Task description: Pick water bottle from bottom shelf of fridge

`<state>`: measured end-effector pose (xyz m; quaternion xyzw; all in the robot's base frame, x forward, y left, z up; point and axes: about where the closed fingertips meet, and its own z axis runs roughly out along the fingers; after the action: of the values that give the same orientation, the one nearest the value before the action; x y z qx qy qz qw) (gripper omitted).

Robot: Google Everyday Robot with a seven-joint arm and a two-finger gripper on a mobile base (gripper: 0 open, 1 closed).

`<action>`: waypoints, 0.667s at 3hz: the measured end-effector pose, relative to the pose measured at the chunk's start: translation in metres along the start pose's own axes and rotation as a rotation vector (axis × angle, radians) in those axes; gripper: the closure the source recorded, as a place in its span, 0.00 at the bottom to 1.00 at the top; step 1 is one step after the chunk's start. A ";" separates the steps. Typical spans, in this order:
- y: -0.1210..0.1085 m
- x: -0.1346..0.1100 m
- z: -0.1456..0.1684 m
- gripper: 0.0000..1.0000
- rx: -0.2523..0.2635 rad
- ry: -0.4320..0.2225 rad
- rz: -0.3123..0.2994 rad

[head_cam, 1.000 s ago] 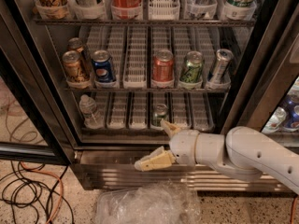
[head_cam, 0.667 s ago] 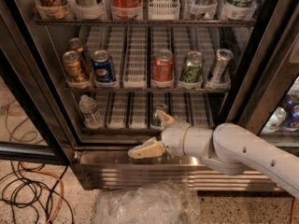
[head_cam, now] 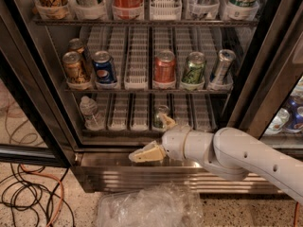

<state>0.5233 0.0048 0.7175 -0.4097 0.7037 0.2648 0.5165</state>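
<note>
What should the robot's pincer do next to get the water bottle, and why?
Probably slide the pincer left along the bottom shelf. It hangs open by the shelf's middle, in front of a can, while the water bottle stands at the shelf's left end, untouched.

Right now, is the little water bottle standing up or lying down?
Standing up. The water bottle sits cap-up at the left of the bottom shelf. The gripper, jaws spread, is to its right, not touching it.
</note>
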 end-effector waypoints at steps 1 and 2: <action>0.002 0.013 0.029 0.00 0.040 0.023 -0.043; -0.009 0.025 0.065 0.00 0.086 0.036 -0.095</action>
<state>0.5609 0.0441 0.6728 -0.4249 0.7034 0.2021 0.5327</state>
